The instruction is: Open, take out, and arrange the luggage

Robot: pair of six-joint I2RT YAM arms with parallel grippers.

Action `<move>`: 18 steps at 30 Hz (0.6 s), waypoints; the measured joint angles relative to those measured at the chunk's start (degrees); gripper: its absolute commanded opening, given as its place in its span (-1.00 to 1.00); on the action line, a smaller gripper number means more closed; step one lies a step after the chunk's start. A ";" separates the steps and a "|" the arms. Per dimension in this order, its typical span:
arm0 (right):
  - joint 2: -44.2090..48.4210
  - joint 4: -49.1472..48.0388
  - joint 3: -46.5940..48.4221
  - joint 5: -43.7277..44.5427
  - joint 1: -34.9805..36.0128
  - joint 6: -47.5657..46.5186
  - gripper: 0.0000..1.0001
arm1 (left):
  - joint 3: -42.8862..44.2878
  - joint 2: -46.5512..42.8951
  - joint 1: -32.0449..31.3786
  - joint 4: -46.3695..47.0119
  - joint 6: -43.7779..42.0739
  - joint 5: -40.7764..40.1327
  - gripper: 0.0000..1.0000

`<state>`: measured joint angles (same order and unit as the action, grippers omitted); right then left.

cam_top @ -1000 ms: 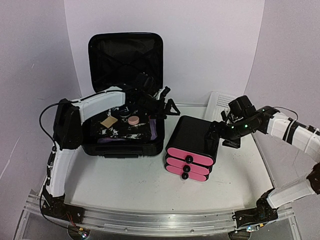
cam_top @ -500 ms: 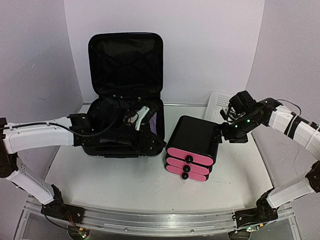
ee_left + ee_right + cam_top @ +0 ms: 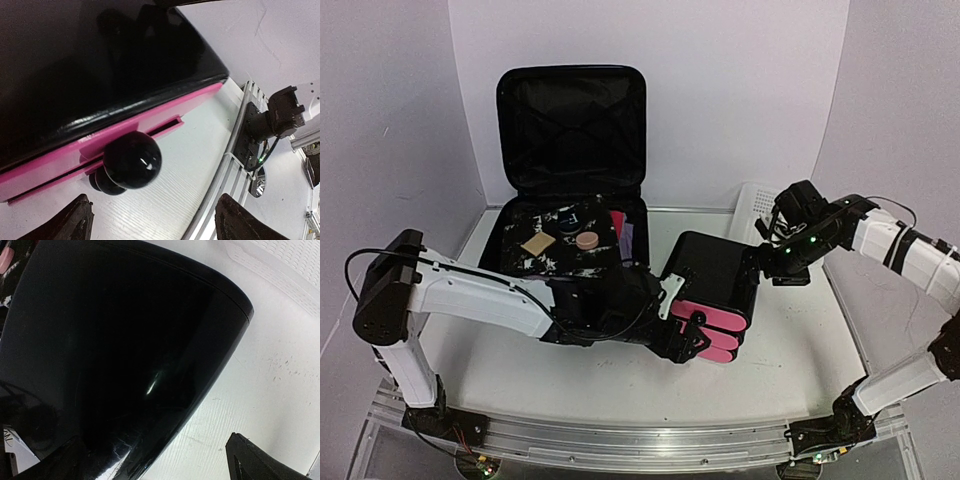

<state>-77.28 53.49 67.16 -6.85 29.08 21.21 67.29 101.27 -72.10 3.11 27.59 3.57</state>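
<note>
One luggage (image 3: 570,110): black hard-shell case with rounded corners; the largest item in view.
Luggage, position: left rear of the table (image 3: 570,385), base lying flat, back edge near the rear wall.
Luggage, state: open; lid stands upright, its black fabric lining with crossed straps facing forward.
Luggage, contents: one tan square piece (image 3: 537,244), one dark round piece (image 3: 565,228) and one pink round piece (image 3: 587,241), all lying on black-and-white patterned fabric; one red item and one lilac item at the right wall, kind unclear.
Left arm (image 3: 470,290): one; reaches from the left edge across the luggage's front wall and hides most of it.
Left gripper (image 3: 685,328): one; at the front of the drawer box, jaws spread wide with nothing in them; in the left wrist view a knob sits ahead between the two fingertips, untouched.
Drawer box (image 3: 710,265): one; black body, just right of the luggage.
Drawer fronts (image 3: 722,325): three, pink, stacked; partly covered by the left gripper.
Knobs (image 3: 132,160): black, round; two clearly seen in the left wrist view, one behind the other.
Right gripper (image 3: 760,268): one; at the drawer box's rear right corner, jaws at full spread, gripping nothing; one fingertip (image 3: 260,460) stands apart from the box over bare table.
Basket (image 3: 760,200): one; white mesh plastic, rear right, behind the right gripper.
</note>
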 measured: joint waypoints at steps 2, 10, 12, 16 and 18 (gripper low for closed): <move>0.46 -0.52 -0.59 -0.15 0.00 0.22 0.97 | 1.14 1.90 0.11 0.02 1.79 -0.81 0.51; 3.28 -1.46 -3.26 -0.17 0.00 1.14 0.97 | 4.81 5.01 0.28 0.52 5.09 -4.26 0.19; 3.96 -1.51 -3.85 -0.20 0.00 1.27 0.96 | 5.18 5.01 0.28 0.31 5.55 -5.29 0.12; 4.92 -1.49 -4.68 -0.20 0.00 1.62 0.96 | 6.23 5.09 0.00 -0.59 5.73 -6.64 -0.03; 5.03 -1.49 -4.72 -0.20 0.00 1.79 0.96 | 6.54 5.31 -0.02 -0.79 5.79 -6.88 -0.14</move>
<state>-72.25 52.01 62.43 -7.05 29.08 23.00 73.82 106.59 -72.12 2.33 33.39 -3.31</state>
